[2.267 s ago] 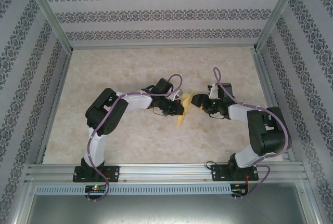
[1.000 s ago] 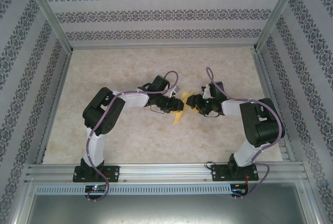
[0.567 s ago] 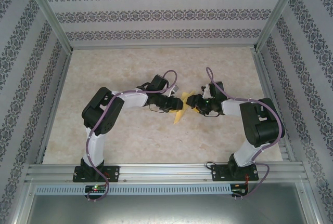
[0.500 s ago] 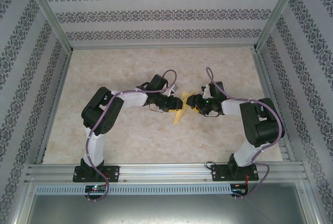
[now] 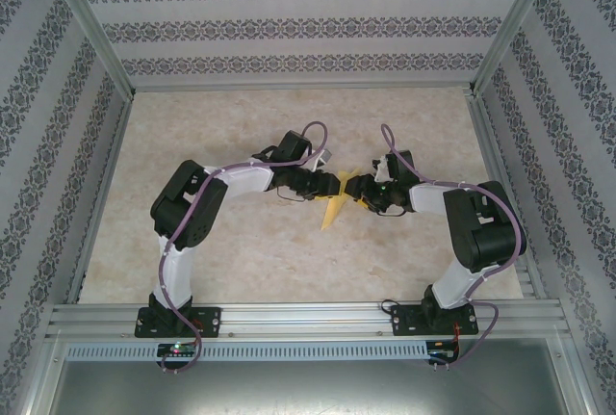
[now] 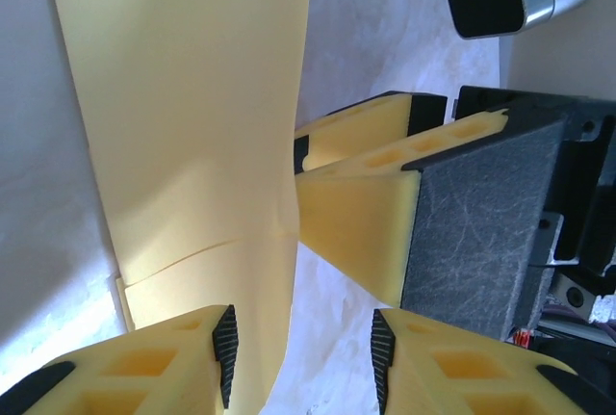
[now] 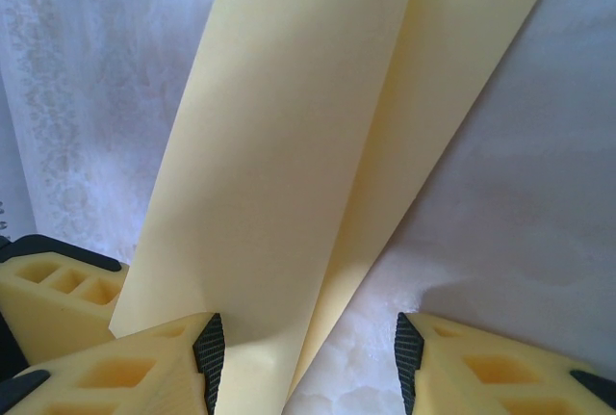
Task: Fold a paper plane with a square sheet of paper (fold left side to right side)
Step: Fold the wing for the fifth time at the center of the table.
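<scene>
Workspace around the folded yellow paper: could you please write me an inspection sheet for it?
Surface: marbled beige table, evenly lit.
Job's things: folded yellow paper, narrow, pointed and layered, mid-table between the arms.
Clutter: nothing seen.
Grippers: left gripper and right gripper face each other, jaws apart, with the paper passing between each pair beside one pad.
Cables: purple cables loop above both wrists, off the paper.
Surroundings: patterned walls on three sides, aluminium frame at the near edge.
</scene>
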`<state>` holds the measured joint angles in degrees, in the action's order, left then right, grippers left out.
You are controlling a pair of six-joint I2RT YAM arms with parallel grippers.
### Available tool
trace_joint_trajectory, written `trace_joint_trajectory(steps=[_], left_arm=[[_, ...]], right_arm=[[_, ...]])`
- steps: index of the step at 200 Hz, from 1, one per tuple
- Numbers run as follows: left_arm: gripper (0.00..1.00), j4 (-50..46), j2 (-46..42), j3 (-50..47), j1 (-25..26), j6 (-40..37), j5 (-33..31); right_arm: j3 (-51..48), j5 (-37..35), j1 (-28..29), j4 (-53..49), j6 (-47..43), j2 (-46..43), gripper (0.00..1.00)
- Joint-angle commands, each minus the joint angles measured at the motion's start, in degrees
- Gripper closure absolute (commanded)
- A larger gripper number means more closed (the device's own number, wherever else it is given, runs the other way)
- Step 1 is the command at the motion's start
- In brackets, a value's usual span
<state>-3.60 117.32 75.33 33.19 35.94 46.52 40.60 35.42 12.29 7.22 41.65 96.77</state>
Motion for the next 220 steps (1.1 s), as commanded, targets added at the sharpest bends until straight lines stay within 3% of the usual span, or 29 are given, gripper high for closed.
trace_joint_trajectory(steps=[1, 121, 220], left_arm=[[0.59, -0.26, 1.88, 1.99, -0.82, -1.58, 1.16], [1.00, 2.38, 3.66, 3.16, -1.02, -1.75, 1.70], [1.00, 3.06, 3.71, 2.72, -1.48, -1.78, 2.09]], right_arm=[[0.30, -3.26, 0.87, -0.89, -2.26, 2.30, 0.47], [0.51, -3.08, 0.84, -1.44, -2.79, 1.93, 0.47], [1.48, -3.69, 0.88, -2.65, -3.39, 2.00, 0.47]])
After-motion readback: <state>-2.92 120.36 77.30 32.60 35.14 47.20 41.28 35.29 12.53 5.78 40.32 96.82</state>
